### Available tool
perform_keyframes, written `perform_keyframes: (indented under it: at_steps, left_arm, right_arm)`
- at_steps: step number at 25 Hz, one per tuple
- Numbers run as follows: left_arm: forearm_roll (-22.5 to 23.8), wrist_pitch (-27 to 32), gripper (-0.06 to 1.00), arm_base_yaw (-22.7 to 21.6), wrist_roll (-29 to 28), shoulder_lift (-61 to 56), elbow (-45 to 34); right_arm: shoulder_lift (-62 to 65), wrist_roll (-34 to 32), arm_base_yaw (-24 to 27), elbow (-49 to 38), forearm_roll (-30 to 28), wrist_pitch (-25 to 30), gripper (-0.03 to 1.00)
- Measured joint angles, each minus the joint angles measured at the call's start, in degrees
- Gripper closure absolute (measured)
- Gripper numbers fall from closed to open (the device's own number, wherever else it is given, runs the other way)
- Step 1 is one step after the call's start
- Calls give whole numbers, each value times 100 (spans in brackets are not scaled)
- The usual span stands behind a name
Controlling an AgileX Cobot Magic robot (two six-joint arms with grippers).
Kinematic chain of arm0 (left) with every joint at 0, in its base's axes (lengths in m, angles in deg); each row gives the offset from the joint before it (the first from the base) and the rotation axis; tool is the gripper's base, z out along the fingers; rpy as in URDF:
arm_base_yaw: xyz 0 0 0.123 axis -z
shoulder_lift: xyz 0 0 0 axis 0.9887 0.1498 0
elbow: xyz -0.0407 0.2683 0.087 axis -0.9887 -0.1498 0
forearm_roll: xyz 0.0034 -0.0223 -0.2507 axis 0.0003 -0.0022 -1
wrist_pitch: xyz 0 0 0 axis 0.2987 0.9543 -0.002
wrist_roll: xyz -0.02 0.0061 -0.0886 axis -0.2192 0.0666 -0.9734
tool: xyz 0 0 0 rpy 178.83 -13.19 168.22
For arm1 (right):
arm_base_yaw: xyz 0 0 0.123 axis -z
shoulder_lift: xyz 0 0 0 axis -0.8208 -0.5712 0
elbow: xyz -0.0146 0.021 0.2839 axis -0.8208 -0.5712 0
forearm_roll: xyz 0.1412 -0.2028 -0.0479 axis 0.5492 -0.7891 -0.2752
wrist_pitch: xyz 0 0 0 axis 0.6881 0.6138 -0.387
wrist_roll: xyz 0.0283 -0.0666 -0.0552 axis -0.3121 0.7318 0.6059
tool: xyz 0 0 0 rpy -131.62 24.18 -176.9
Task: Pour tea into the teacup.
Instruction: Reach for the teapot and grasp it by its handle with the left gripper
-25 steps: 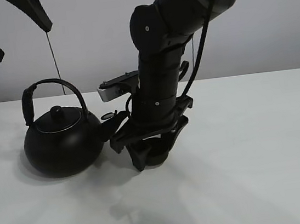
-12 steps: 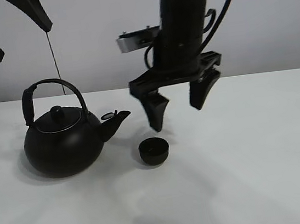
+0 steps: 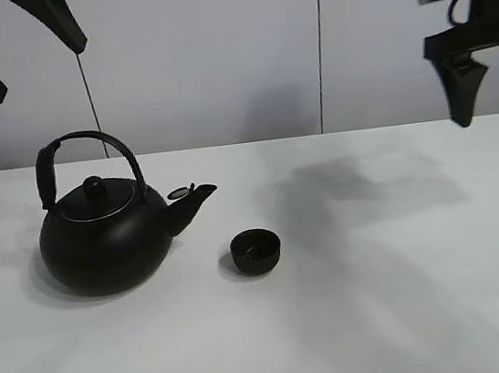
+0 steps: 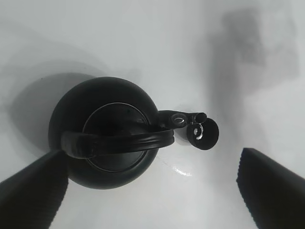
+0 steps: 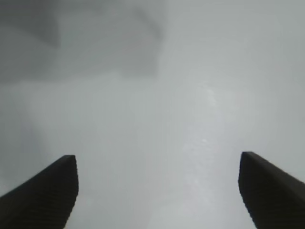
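- A white table (image 3: pixel 386 316) lies bare in front of the kettle (image 3: pixel 106 247), with a soft grey shadow spread across it out past the kettle's spout side.
- The teacup (image 3: pixel 256 251), small, matte black and handleless, stands upright on the table just beside the kettle's spout (image 3: pixel 194 200). It is a little forward of the kettle and clear of its body. Seen from above, its rim sits right at the spout's tip.
- The kettle, round and black, sits upright with its lid (image 3: pixel 96 197) on. Its arched handle (image 3: pixel 87 139) stands up over the lid, and the spout's small cap is flipped open.
- My left gripper (image 4: pixel 152 151) hangs high above the kettle, jaws spread wide and empty. Kettle and teacup both show in the gap between my two fingers.
- My right gripper (image 5: pixel 157 155) is up in the air well off to the kettle's spout side, far past the teacup, released and holding nothing. Only bare table shows between its fingers, and just one finger (image 3: pixel 460 90) reaches into the high view.
- Behind the kettle a pale grey wall (image 3: pixel 214 53) closes the scene, crossed by two thin dark vertical lines.
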Motion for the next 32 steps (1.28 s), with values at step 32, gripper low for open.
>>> perform_keyframes:
  at_steps: [32]
  left_arm:
    - [0,-17,25,0,0,0,0]
  right_arm:
    - [11192,-422,536,-6004,84,363,36]
